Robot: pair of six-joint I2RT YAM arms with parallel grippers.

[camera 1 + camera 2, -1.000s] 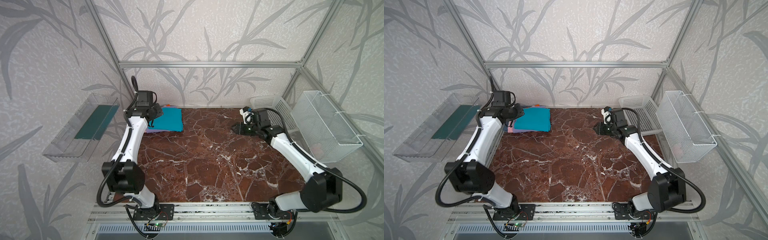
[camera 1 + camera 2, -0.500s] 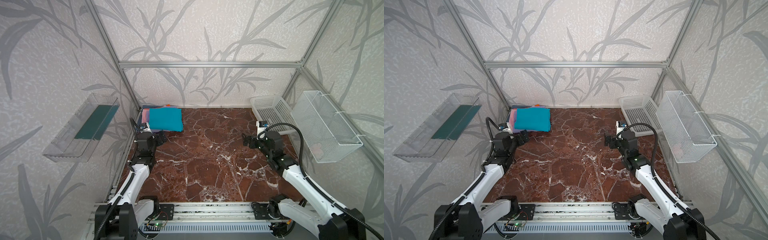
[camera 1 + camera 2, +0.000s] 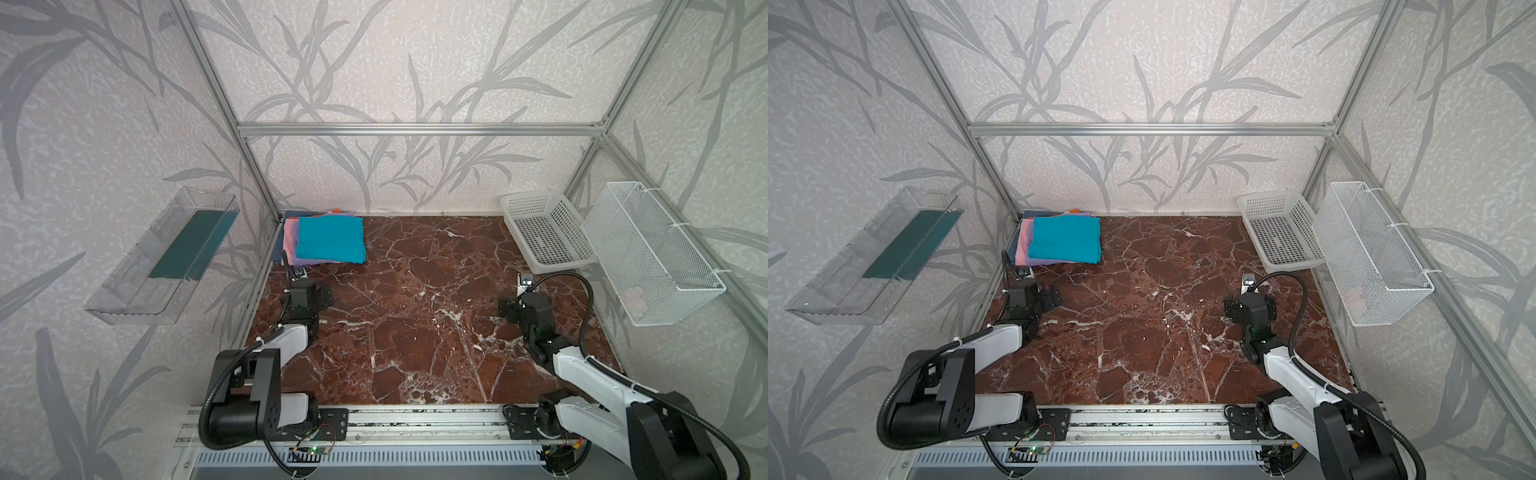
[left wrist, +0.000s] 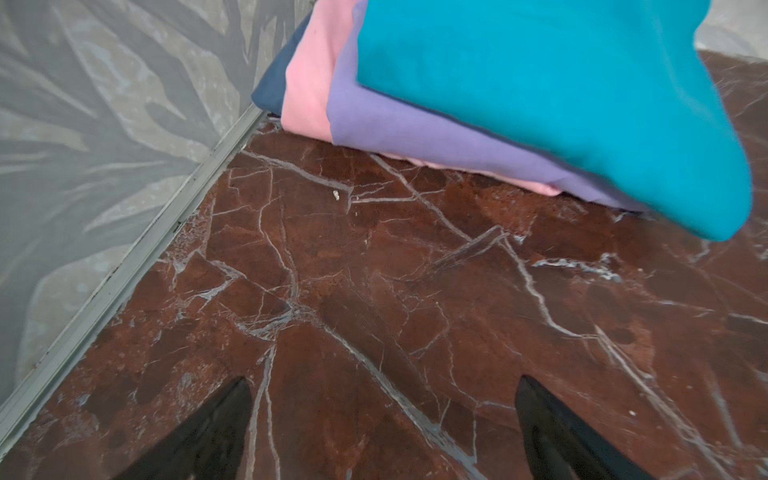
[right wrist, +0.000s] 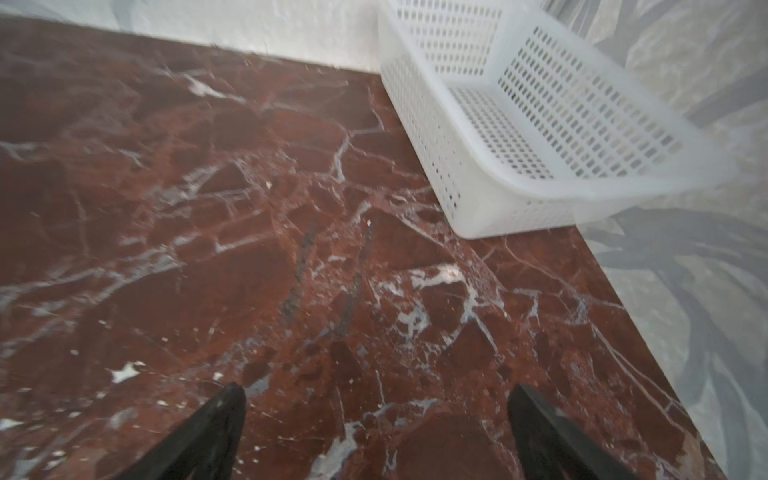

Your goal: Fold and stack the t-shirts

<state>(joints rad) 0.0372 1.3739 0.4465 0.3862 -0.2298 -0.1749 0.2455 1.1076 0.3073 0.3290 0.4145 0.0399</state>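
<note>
Stack (image 3: 291,239) sat ahead of left pincer (image 4: 382,384), teal tee (image 3: 330,242) on top; it & right pincer (image 5: 376,392) had just spread, backed off empty. Prob. done.

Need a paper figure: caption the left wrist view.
Open left tool over the marble table, facing a folded t-shirt stack topped by a teal tee.

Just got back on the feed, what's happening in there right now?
Nothing is being handled. The teal tee lies folded in the far left corner, on top of the lilac tee, pink tee and dark-blue tee. The left gripper and right gripper both hover over the marble tabletop, fingers open and empty. The white basket in the far right corner looks empty.
</note>
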